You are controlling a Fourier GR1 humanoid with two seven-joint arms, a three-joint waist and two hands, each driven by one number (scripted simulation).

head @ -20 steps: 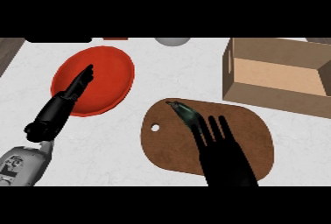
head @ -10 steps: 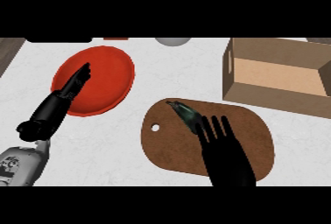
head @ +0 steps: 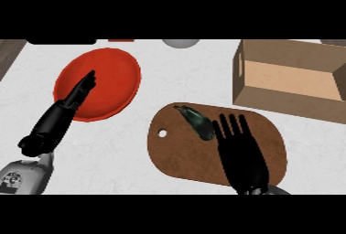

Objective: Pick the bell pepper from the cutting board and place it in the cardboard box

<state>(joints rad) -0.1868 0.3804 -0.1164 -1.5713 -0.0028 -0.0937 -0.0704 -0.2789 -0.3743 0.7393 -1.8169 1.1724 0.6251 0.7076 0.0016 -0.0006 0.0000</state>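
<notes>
A dark green bell pepper (head: 195,121) lies on the upper left part of the brown cutting board (head: 189,155). My right hand (head: 240,153) lies flat over the board with its fingers straight, just to the right of the pepper, its fingertips level with the pepper's middle. It holds nothing. The open cardboard box (head: 290,77) stands at the upper right, beyond the board. My left hand (head: 74,98) rests at the left with straight fingers pointing up over a red plate.
A red plate (head: 108,77) lies at the upper left, partly under my left hand. A grey round object (head: 180,43) and a small red item (head: 121,40) sit at the far edge. A dark strip (head: 8,50) runs along the counter's left edge.
My right hand has crept slightly forward and right, away from the pepper. The left hand has barely shifted. The pepper has not moved.
</notes>
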